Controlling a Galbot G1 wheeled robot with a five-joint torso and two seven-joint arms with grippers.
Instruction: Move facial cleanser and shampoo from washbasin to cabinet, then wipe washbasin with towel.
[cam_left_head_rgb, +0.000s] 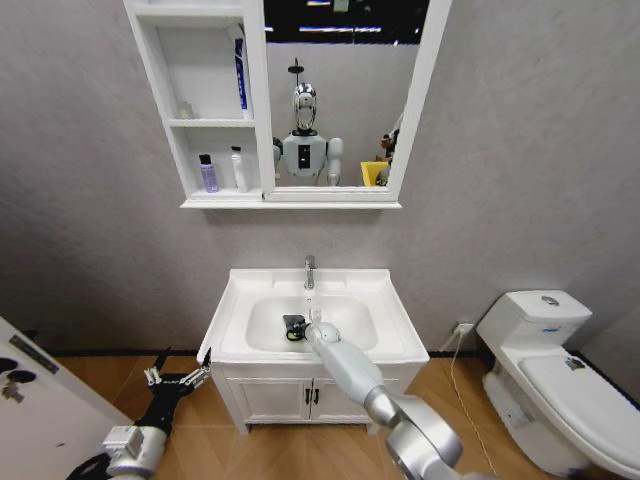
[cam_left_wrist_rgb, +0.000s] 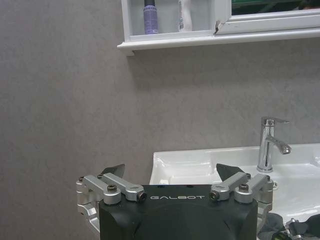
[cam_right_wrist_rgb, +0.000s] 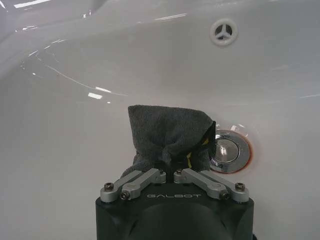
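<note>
Towel (cam_right_wrist_rgb: 167, 134) sat bunched in the washbasin (cam_left_head_rgb: 385, 318) bowl, just beside the red-ringed drain (cam_right_wrist_rgb: 228, 150), pinched tight by the right gripper (cam_right_wrist_rgb: 168, 172). Cloth stood up from the closed fingers as a dark grey hump, no clear long axis. Right arm (cam_left_head_rgb: 345, 365) reached forward and down over the basin's front edge into the bowl. Left gripper (cam_left_head_rgb: 180, 376) hung low beside the vanity (cam_left_head_rgb: 290, 398), fingers spread wide with nothing between them, aimed toward the wall. Purple bottle (cam_left_head_rgb: 208, 174) and white bottle (cam_left_head_rgb: 239, 170) stood upright on the cabinet (cam_left_head_rgb: 205, 100) bottom shelf, near each other
</note>
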